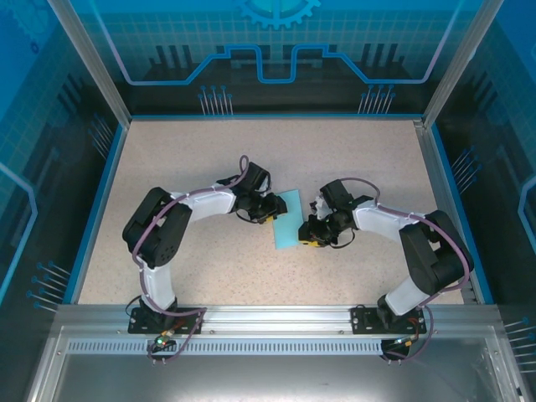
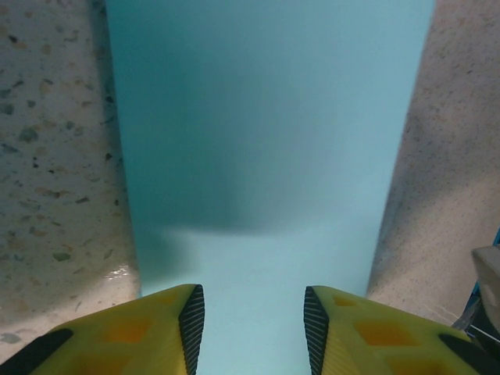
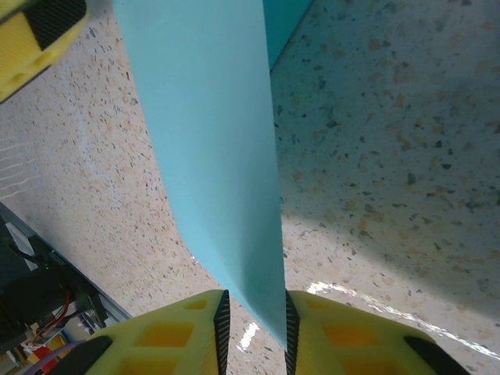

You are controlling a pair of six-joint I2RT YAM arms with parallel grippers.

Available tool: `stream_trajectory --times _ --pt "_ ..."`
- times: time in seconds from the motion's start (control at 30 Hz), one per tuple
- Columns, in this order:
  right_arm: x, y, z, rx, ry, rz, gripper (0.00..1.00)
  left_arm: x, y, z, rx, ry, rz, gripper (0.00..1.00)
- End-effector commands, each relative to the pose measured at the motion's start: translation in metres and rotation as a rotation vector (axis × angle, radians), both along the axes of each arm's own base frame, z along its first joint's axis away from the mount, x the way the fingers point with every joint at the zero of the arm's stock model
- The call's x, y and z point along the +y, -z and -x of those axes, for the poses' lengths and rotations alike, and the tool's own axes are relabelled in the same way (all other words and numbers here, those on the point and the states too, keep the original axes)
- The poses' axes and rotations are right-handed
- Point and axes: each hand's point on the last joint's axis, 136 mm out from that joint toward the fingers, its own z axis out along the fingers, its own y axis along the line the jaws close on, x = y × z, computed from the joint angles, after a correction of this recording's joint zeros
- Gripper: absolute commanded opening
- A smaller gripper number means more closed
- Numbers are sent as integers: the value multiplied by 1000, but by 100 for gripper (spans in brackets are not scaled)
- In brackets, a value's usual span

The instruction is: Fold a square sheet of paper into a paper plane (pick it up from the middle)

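Observation:
The square sheet of paper point(image 1: 289, 219) is light cyan and lies mid-table between both arms. My left gripper point(image 1: 272, 209) is at the sheet's left edge. In the left wrist view its yellow fingers point(image 2: 254, 312) stand apart right over the flat paper point(image 2: 266, 141), with nothing pinched. My right gripper point(image 1: 308, 232) is at the sheet's near right edge. In the right wrist view a raised, curled strip of the paper point(image 3: 211, 141) runs between its jaws point(image 3: 254, 320). The strip lies against the right pad, and a narrow gap shows at the left pad.
The speckled beige table point(image 1: 184, 159) is bordered by a blue rim and an aluminium rail point(image 1: 276, 318) at the near edge. A yellow finger of the left gripper point(image 3: 39, 31) shows in the right wrist view's top left corner. Cables lie at the bottom left of that view point(image 3: 39, 312).

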Motion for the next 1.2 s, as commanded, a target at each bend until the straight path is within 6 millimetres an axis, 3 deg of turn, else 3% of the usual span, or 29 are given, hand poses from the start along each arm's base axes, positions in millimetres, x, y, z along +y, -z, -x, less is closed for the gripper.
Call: stream_trajectory --times 0.0,0.3,0.33,0.5,0.7,0.87,1.0,1.17 --pt "6 -12 -3 -19 -1 -19 20 -5 3 4 33 21 2 41" --pt "21 -18 -15 -47 -19 -42 13 -3 13 8 62 30 -17 39" --pt "28 -26 -24 -73 -23 -58 13 -3 15 9 66 33 -19 39" --pt "43 -29 -39 -93 -27 -73 13 -2 16 10 73 36 -27 38" --pt "53 -19 -51 -87 -27 -36 13 -5 -2 5 37 43 -9 38" --pt "47 -7 -43 -22 -23 15 13 -5 -17 -3 -13 41 -21 38" --pt "37 -10 -33 -21 -17 45 15 -7 -7 -3 11 40 -17 37" --pt "28 -16 -21 -16 -17 57 25 -8 0 -2 29 34 -11 34"
